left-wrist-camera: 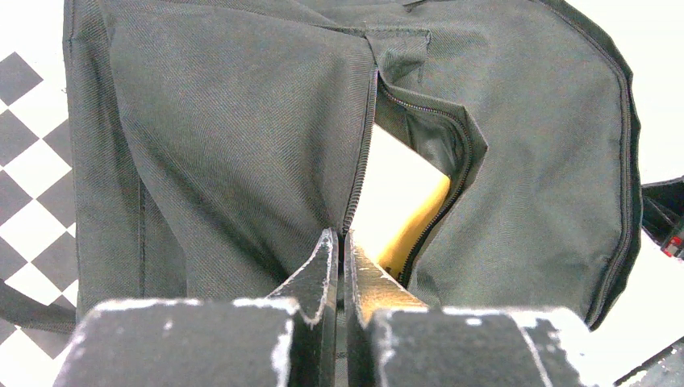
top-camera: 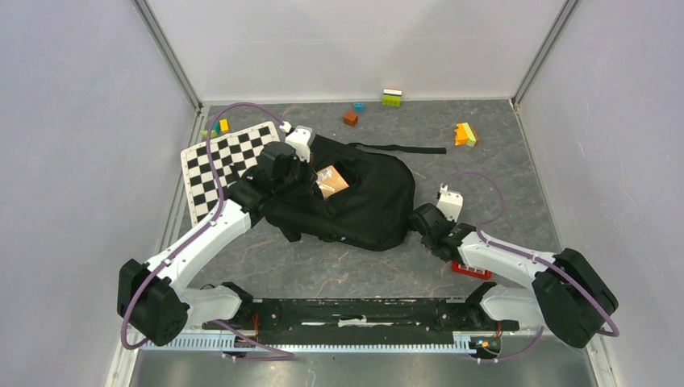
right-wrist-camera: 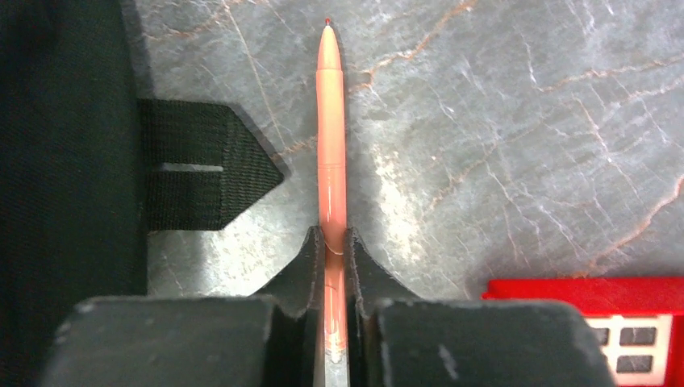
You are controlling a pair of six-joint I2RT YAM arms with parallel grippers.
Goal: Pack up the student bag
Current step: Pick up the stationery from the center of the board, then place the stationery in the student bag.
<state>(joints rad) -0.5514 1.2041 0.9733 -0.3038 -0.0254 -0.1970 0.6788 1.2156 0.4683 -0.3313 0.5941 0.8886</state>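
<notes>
Orange pen point(right-wrist-camera: 331, 145) in right jaws, left jaws pinching student bag point(left-wrist-camera: 226, 145)

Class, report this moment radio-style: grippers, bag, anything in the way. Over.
Left gripper shut on bag at zip edge, pocket gaping. Right gripper shut on pen, beside bag. Strap tab and red block near pen, not touching.

No text, label, brand, number or sign can be read anywhere.

Grey marbled tabletop point(top-camera: 516, 161), plain white walls point(top-camera: 355, 40)
</notes>
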